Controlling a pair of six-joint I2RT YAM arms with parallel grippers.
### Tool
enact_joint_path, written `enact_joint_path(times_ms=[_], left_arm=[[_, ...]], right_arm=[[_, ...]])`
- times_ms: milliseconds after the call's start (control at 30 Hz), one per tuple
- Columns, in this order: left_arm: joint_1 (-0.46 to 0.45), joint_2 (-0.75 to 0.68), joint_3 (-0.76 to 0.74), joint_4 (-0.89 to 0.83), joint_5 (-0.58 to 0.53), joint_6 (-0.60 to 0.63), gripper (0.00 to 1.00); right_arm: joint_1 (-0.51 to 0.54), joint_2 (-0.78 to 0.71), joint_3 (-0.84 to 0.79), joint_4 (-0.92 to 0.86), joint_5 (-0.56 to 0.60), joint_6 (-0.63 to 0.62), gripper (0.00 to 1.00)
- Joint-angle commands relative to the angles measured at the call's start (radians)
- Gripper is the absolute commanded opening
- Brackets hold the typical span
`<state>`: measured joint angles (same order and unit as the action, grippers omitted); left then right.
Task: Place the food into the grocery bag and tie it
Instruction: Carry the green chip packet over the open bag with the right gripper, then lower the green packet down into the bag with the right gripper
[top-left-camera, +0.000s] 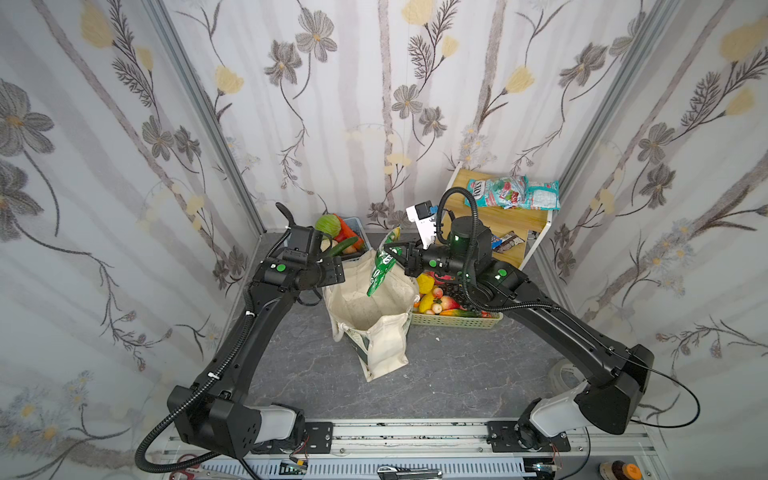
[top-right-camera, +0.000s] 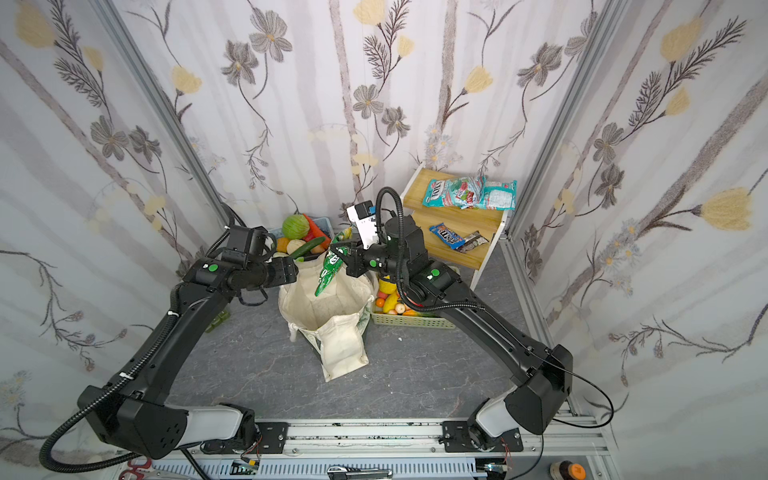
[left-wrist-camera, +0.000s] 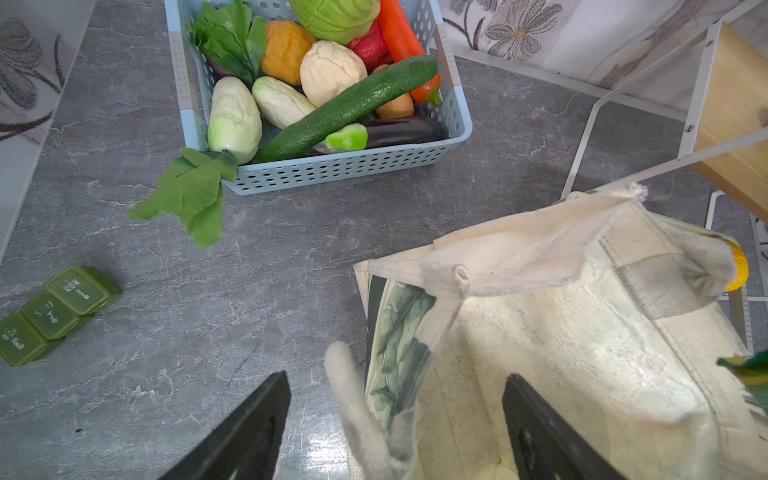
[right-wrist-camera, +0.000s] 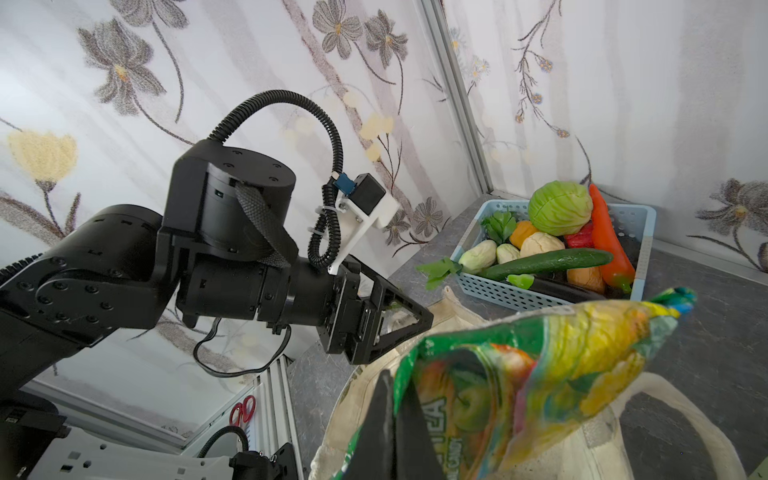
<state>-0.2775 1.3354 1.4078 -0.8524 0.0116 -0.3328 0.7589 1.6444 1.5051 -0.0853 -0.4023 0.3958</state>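
Blue plastic, the basket (top-left-camera: 358, 227) at the left rear holds the toy vegetables, the pale white-green vegetable (left-wrist-camera: 235, 118) among them, so that piece is not yet packed. In the middle of the tabletop (top-left-camera: 457, 374) the grocery bag (top-left-camera: 386, 349) stands upright with its mouth open. In both top views its cream lining looks bare, so I judge that nothing is inside yet. The snack packet (top-left-camera: 380, 270) hangs over that mouth, not let go. Just beside the bag on the right, the green basket (top-left-camera: 453, 321) carries the yellow fruit (top-left-camera: 424, 284) with other produce. By my reading, the first item is on the point of going in, the produce is all left to do, and the bag is not tied: one handle (left-wrist-camera: 353, 395) hangs loose at its side.

The left arm reaches forward with its elbow bent and its wrist tilted steeply down at the bag's left edge. The left claw (left-wrist-camera: 395, 415) is spread wide and straddles the bag's side wall, one finger over the tabletop and one over the inside, gripping nothing. The right arm comes in from the right, passing above the green basket, with its wrist turned toward the left arm. The right claw (right-wrist-camera: 390, 386) is pressed together on the packet's edge, pinching it so that it dangles above the opening.
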Motion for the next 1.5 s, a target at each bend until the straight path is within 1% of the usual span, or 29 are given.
enact_joint_path(times_ms=[0,267,467,1033,1467], left_arm=[[0.001,-0.002,-0.001,-0.003,-0.012,0.003,0.83],[0.001,-0.010,-0.008,-0.006,-0.016,0.001,0.83],[0.000,-0.016,-0.013,-0.007,-0.022,0.000,0.83],[0.001,-0.027,-0.023,-0.009,-0.013,-0.003,0.83],[0.001,-0.041,-0.021,-0.018,-0.017,-0.005,0.83]], right_arm=[[0.008,0.013,0.008,0.051,-0.020,-0.017,0.00],[0.030,0.042,0.010,0.053,-0.033,-0.019,0.00],[0.039,0.066,0.011,0.021,-0.055,-0.037,0.00],[0.053,0.102,-0.065,-0.006,-0.068,-0.058,0.00],[0.053,0.147,-0.061,-0.138,0.056,-0.105,0.00]])
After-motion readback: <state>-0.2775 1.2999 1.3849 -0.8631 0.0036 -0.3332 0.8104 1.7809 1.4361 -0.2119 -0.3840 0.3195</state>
